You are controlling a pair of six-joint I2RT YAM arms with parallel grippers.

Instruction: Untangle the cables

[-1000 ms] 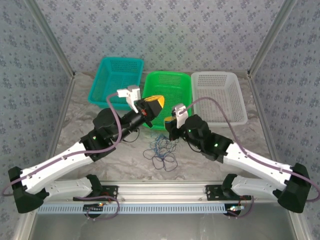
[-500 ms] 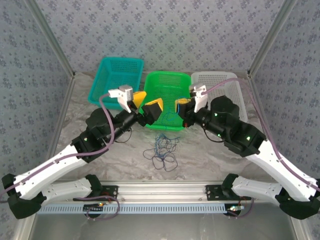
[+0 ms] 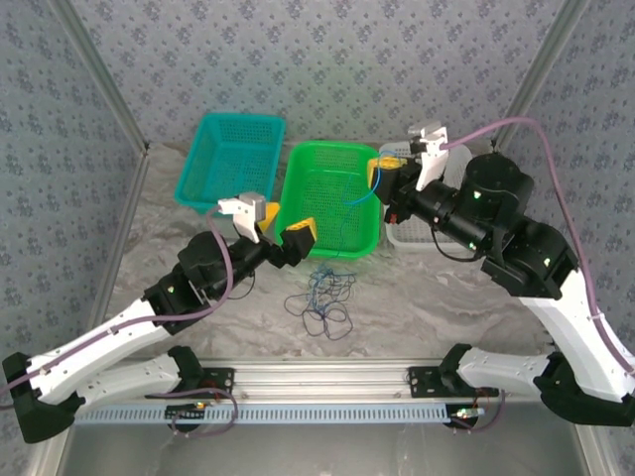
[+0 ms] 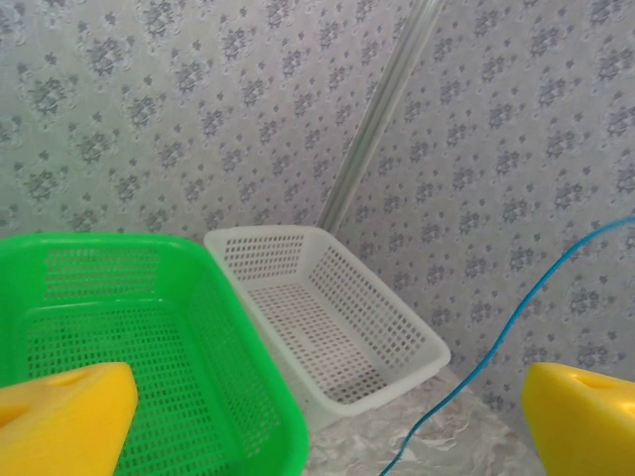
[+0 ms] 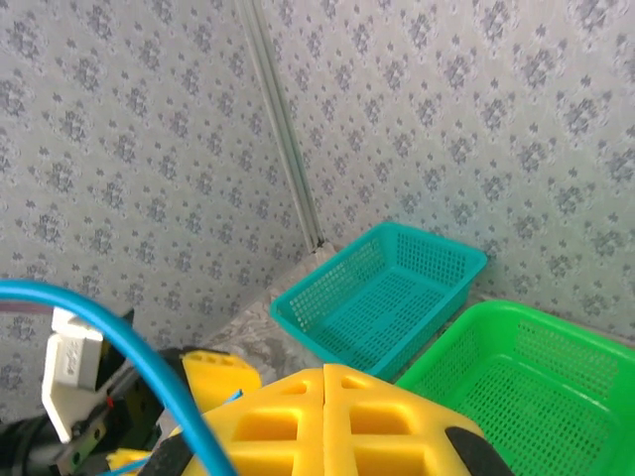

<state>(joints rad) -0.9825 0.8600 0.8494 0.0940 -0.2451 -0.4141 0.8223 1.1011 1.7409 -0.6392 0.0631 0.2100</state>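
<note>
The cables (image 3: pixel 322 302) lie in a loose tangle on the table (image 3: pixel 427 297), at 6 o'clock from the green basket (image 3: pixel 332 174). At the tangle's 11 o'clock the left gripper (image 3: pixel 283 233) hovers with its fingers spread wide and nothing between them. At 1 o'clock the right gripper (image 3: pixel 380 171) pinches a blue cable (image 3: pixel 359 196) over the green basket. A teal basket (image 3: pixel 230 149) sits at 11 o'clock.

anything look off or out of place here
One blue cable hangs in mid-air, pinched in the shut right pincer. It runs over the green basket and down toward the tangle of cables on the table. The left pincer gapes open, holding nothing.
</note>
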